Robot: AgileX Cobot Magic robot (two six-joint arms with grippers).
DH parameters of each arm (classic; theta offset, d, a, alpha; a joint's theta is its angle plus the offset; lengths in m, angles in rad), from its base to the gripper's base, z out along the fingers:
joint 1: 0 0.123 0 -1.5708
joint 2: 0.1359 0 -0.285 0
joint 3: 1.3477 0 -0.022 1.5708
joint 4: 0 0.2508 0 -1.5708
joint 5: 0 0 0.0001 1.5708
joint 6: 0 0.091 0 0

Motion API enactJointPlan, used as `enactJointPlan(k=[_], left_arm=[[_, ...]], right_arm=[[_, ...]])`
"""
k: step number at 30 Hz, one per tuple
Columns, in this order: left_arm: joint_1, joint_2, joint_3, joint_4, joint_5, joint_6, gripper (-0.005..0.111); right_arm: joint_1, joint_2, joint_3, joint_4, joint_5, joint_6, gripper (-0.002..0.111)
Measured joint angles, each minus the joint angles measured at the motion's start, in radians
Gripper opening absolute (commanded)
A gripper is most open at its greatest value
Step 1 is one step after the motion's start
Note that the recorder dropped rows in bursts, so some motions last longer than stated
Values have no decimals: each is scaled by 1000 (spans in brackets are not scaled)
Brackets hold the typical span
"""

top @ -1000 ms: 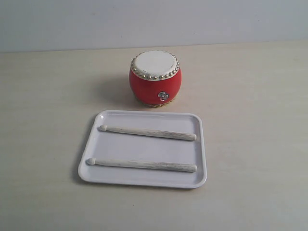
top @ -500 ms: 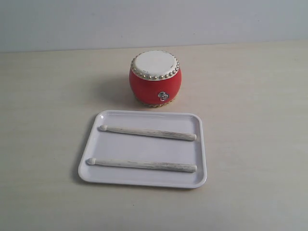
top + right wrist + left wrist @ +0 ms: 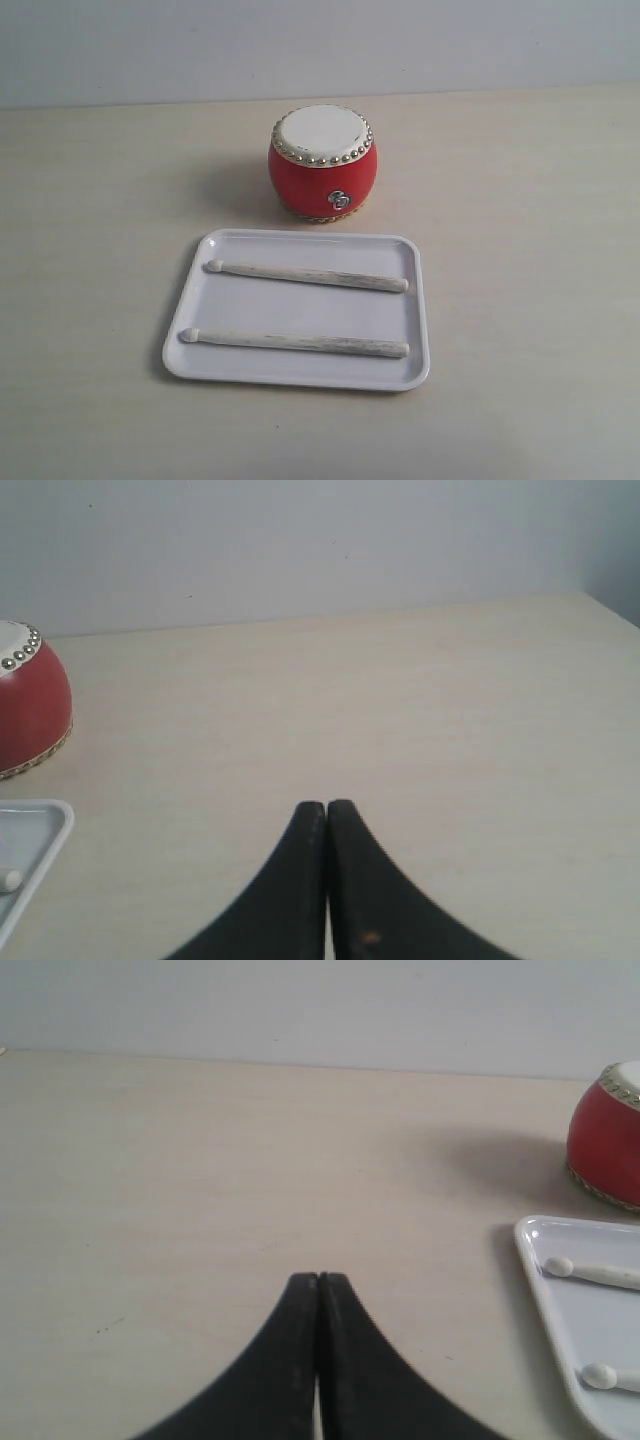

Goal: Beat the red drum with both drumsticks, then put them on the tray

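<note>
No object has shifted since the earlier exterior frames: the red drum point(image 3: 323, 163), the tray point(image 3: 421, 300) and both sticks lie exactly as before, and neither arm enters this view. Exterior view: the drum stands upright on the table point(image 3: 100, 200), just behind the tray's far rim and apart from it. The far drumstick point(image 3: 308, 276) and the near drumstick point(image 3: 295, 342) lie flat inside the tray, roughly parallel, apart from each other, rounded tips toward the left-arm side. Left wrist view: the left gripper point(image 3: 318, 1280) is clenched, its two dark fingers pressed together with nothing between them, over bare table. The tray's corner point(image 3: 545, 1280), with the two stick tips point(image 3: 560, 1267) in it, lies off to the side of the fingertips, well apart; the drum point(image 3: 605, 1145) stands farther ahead on that same side. Right wrist view: the right gripper point(image 3: 326, 807) is likewise closed on nothing. The tray's corner point(image 3: 45, 850) lies to its side, well apart, and the drum point(image 3: 25, 710) stands beyond that corner.
</note>
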Motion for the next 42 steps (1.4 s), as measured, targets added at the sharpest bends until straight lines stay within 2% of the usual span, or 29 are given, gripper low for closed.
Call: enactJointPlan(k=[42], left_arm=[[0,0,0,0,0,0,0]], right_arm=[[0,0,0,0,20,8,0]])
